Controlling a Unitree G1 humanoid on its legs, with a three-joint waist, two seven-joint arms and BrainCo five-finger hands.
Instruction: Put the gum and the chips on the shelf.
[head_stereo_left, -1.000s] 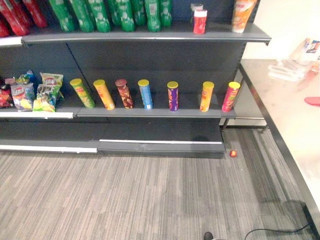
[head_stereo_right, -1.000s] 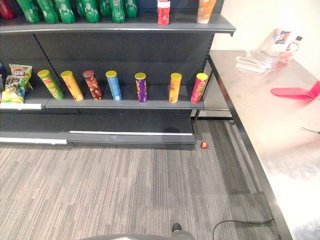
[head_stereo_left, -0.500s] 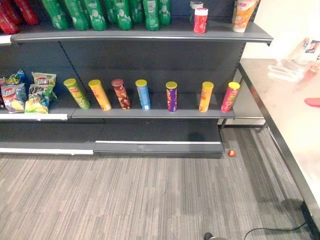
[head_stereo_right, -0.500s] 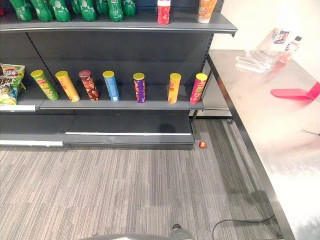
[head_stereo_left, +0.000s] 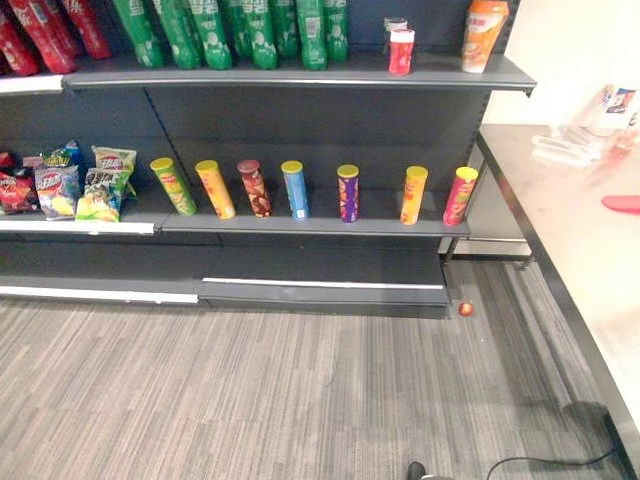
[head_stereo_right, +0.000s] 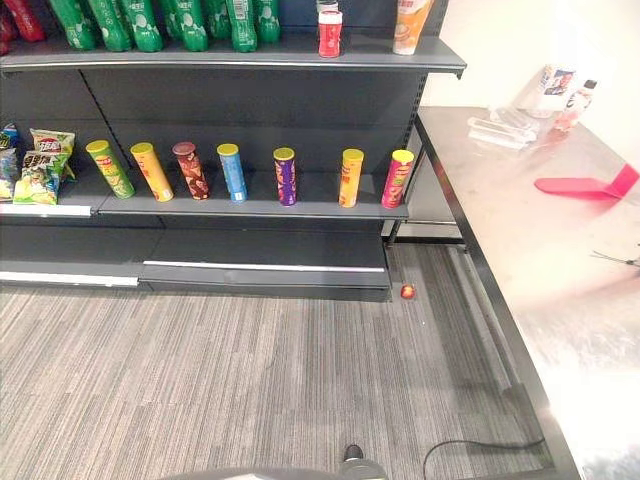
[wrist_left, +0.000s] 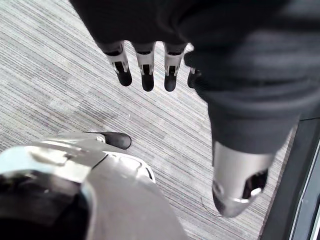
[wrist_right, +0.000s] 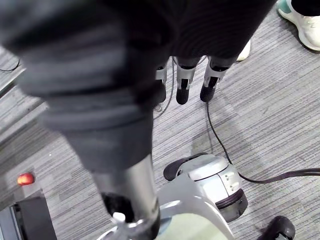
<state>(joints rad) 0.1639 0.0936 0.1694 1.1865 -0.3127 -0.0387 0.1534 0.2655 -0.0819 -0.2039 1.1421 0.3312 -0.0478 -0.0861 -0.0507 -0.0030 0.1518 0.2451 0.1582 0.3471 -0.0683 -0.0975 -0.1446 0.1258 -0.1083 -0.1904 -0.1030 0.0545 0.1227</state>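
A small red and white gum canister (head_stereo_left: 400, 48) stands on the top shelf (head_stereo_left: 300, 78), with an orange chips pack (head_stereo_left: 484, 34) to its right. Several chips tubes (head_stereo_left: 347, 193) stand in a row on the middle shelf (head_stereo_left: 300, 226). My left hand (wrist_left: 146, 70) hangs over the grey carpet with straight fingers and holds nothing. My right hand (wrist_right: 182, 82) also hangs over the carpet, fingers straight and empty.
Green bottles (head_stereo_left: 250, 30) fill the top shelf's left; snack bags (head_stereo_left: 80, 185) lie at the middle shelf's left end. A steel table (head_stereo_right: 530, 240) at the right bears a pink tool (head_stereo_right: 585, 185) and bottles. A small red ball (head_stereo_left: 465, 309) lies by the shelf foot. A person's shoes (wrist_right: 300, 20) stand behind.
The whole picture has shifted a little to the right and back, so the camera has moved. Nothing on the shelves or table has moved.
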